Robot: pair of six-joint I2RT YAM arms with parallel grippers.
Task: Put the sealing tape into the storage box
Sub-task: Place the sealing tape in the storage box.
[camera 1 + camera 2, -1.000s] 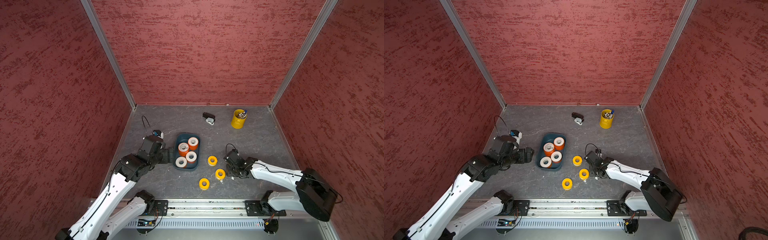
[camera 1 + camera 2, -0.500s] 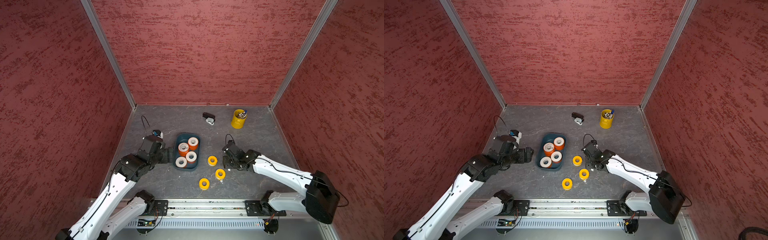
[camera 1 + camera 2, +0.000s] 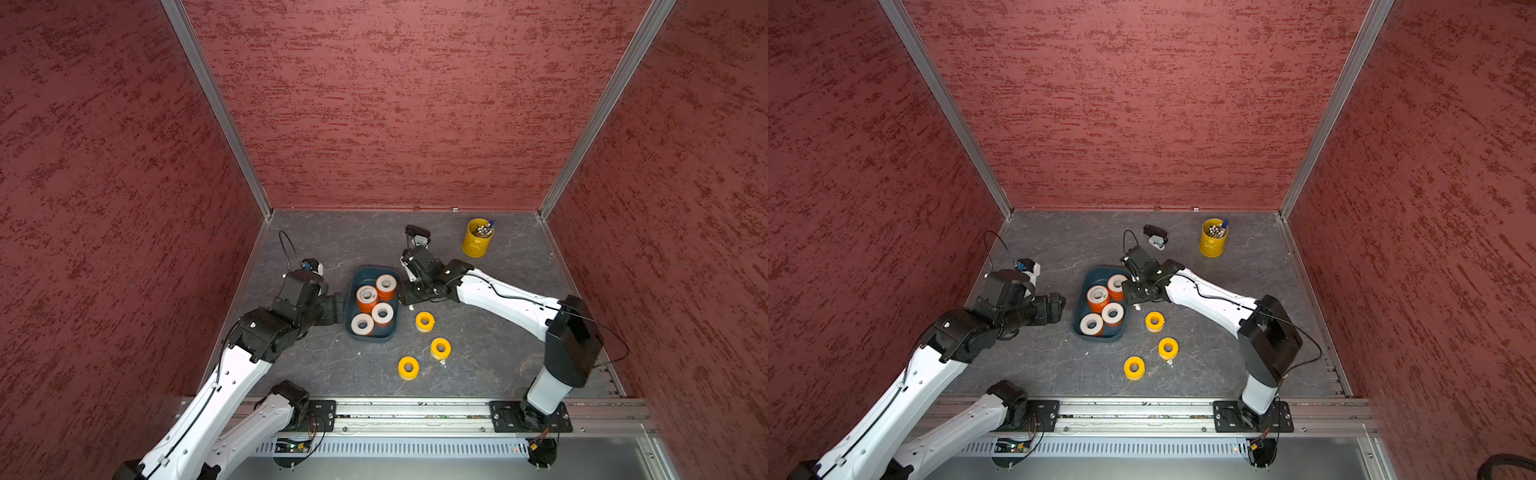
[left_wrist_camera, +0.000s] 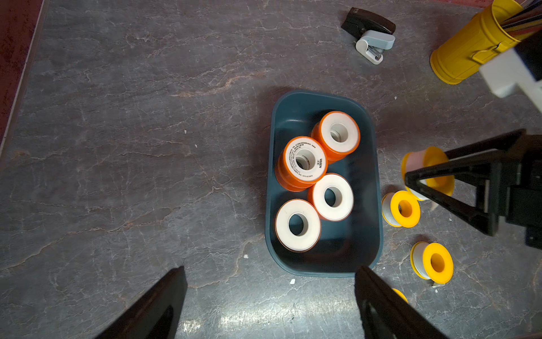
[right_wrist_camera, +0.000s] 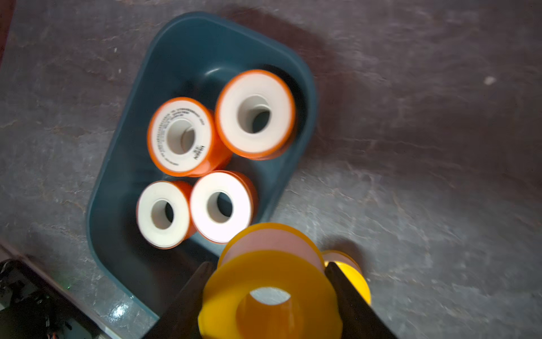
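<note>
Right gripper (image 5: 268,265) has swung beside the storage box (image 5: 181,50) — pinching a yellow tape roll (image 5: 293,281).

"VASEN" read on white face of one orange-sided tape roll (image 4: 303,160) inside storage box (image 4: 296,108), centre of left wrist frame. Ring of fine print round same face was too small to read. Label was blurred in right wrist view.

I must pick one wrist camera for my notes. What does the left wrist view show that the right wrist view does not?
Only left wrist: the stapler, the yellow pen cup, the open left gripper. Both: the storage box with four orange rolls, and both fingers of the right gripper pressed against the held yellow roll.
</note>
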